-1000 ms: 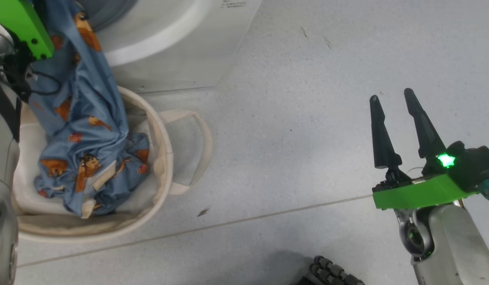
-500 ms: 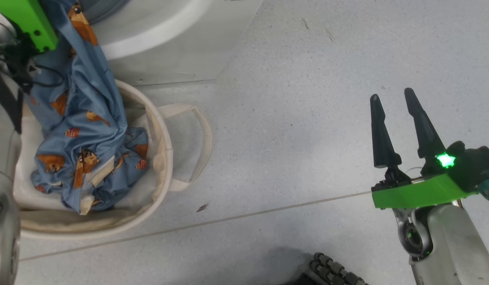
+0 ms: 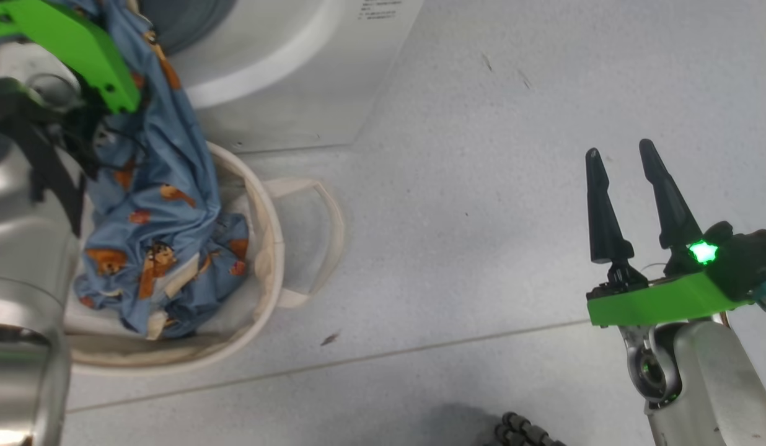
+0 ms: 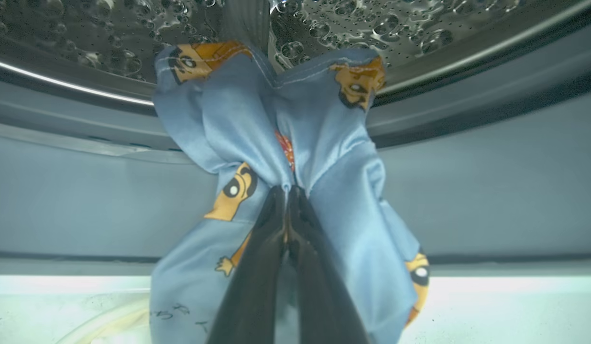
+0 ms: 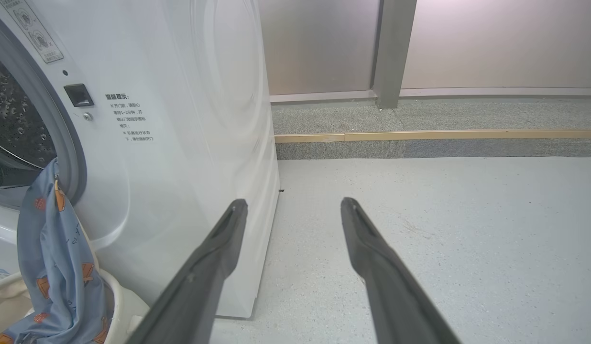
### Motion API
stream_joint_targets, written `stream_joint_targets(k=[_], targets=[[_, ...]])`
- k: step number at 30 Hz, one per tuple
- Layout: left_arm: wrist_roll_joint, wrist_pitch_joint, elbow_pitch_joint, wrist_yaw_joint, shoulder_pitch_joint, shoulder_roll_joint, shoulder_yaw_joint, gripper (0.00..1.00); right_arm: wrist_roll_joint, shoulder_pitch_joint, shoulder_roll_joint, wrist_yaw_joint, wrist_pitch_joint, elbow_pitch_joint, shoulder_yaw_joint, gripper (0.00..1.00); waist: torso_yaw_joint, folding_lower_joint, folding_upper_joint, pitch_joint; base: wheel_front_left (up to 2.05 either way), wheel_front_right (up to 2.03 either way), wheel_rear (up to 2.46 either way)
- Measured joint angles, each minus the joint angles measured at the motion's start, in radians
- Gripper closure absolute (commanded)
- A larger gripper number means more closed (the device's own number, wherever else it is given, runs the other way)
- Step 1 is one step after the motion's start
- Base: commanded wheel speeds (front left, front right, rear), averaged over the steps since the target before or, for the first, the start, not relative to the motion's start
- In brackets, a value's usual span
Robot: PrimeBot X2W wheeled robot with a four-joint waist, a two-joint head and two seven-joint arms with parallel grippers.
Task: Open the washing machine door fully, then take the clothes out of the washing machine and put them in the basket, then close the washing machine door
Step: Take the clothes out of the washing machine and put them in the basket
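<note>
The left hand [image 4: 287, 192] has its two long dark fingers pressed together on a fold of the soft light-blue garment printed with orange and red figures [image 4: 238, 124], held just in front of the grey rim and perforated steel drum of the white front-loading washing machine [image 3: 296, 93]. In the head view the machine sits at 11 o'clock. The round cream canvas basket with loop handles [image 3: 272, 248] stands on the pale grey speckled floor [image 3: 482, 186] at 8 o'clock, just beside the machine's front. The garment hangs from the left hand down into the basket, its lower part bunched inside. The right hand [image 3: 619, 148], at 4 o'clock, hovers over the floor with its fingers apart, well away from the basket
</note>
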Motion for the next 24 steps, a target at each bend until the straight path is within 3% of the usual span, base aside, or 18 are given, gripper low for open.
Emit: stream_joint_targets(k=[11,18,24], targets=[[-0.080,-0.131,-0.188,-0.004,0.167,-0.032,-0.134,1.00,-0.008,0.034,-0.014,0.000,0.000,0.015,-0.007,0.00,0.051,0.0000,0.0000,-0.098,0.00,0.00,0.00],[-0.113,-0.303,-0.339,-0.004,0.325,-0.004,-0.210,1.00,-0.014,0.080,-0.023,0.000,0.000,0.032,-0.008,0.00,0.098,0.0000,0.0000,-0.184,0.00,0.00,0.00],[-0.122,-0.369,-0.420,0.002,0.462,0.012,-0.225,1.00,-0.018,0.122,-0.026,0.000,0.000,0.037,-0.011,0.00,0.137,-0.0001,0.0001,-0.258,0.00,0.00,0.00]])
